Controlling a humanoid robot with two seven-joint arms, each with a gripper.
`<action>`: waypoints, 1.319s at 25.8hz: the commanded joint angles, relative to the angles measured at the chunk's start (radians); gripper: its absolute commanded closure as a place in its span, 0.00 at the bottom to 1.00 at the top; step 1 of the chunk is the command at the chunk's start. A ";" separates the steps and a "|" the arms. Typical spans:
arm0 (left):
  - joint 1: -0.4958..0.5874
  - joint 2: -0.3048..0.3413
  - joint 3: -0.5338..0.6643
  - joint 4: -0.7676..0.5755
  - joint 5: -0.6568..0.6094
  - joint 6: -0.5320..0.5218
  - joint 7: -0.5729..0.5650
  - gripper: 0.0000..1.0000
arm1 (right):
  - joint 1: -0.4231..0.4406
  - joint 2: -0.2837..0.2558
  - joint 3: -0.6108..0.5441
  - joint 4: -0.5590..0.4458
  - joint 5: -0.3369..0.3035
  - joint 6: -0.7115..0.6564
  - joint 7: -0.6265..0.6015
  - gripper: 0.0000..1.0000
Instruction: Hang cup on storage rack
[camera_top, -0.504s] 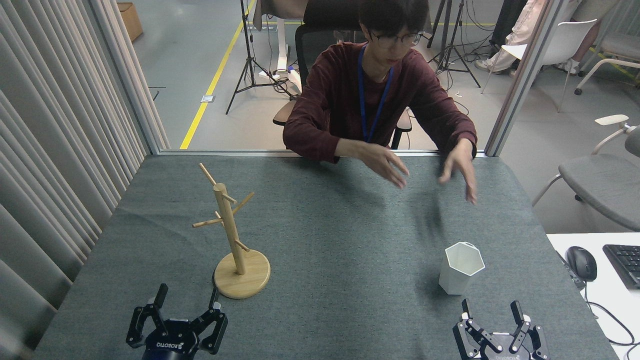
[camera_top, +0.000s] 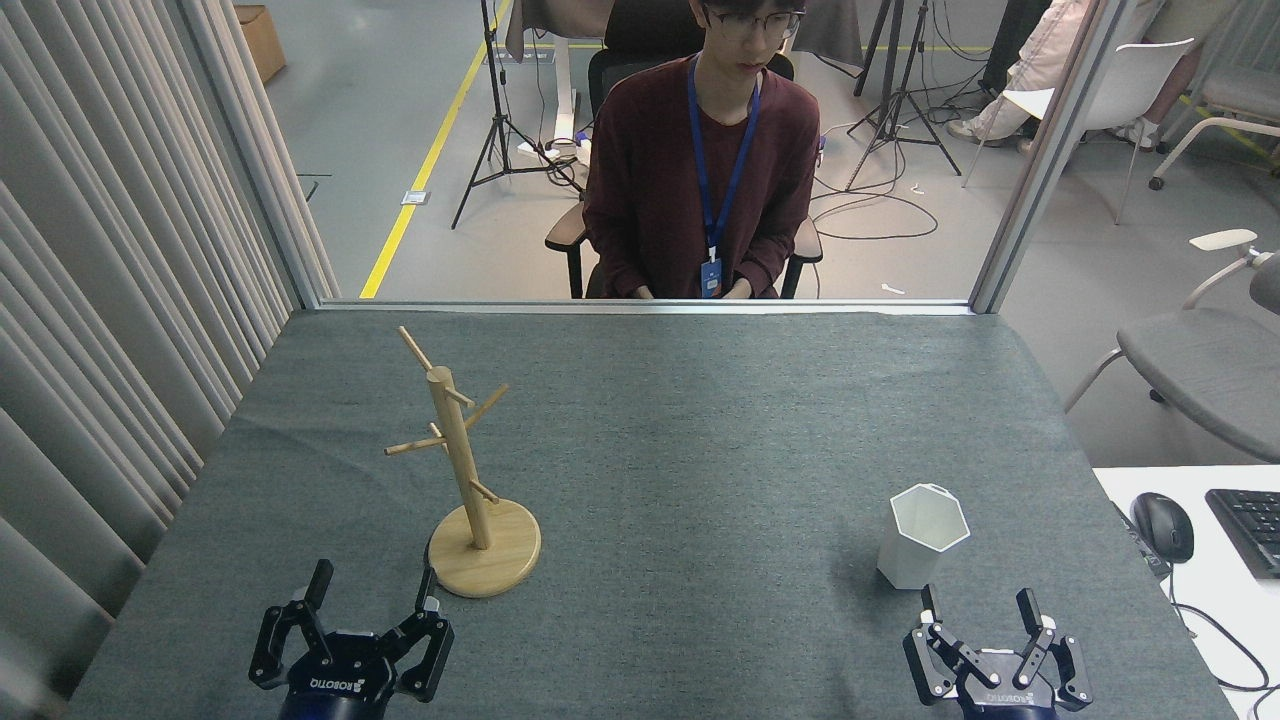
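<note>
Near table's (camera_top: 700, 420) front edge, left gripper (camera_top: 372, 602), right gripper (camera_top: 980, 605) splayed; cup (camera_top: 922, 535), storage rack (camera_top: 470, 470) well apart.

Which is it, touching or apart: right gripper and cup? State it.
Apart. The head view shows grey cloth between the open right gripper and the cup base.

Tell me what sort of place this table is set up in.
Most likely a robotics lab or test bay in an office: tripods and loose cables stand on the floor, yellow tape marks it, and a person wearing a lanyard sits behind the grey-covered table.
</note>
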 joint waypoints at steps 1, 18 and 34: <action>-0.004 -0.003 0.000 0.013 0.002 0.007 0.000 0.00 | -0.016 -0.001 0.000 0.012 0.000 -0.001 0.003 0.02; -0.009 0.002 0.008 0.027 0.006 0.008 0.001 0.00 | -0.232 0.005 0.012 0.278 0.012 0.002 0.004 0.02; -0.003 0.002 0.012 0.027 0.006 0.010 0.001 0.00 | -0.272 0.015 0.045 0.334 0.012 0.005 0.004 0.02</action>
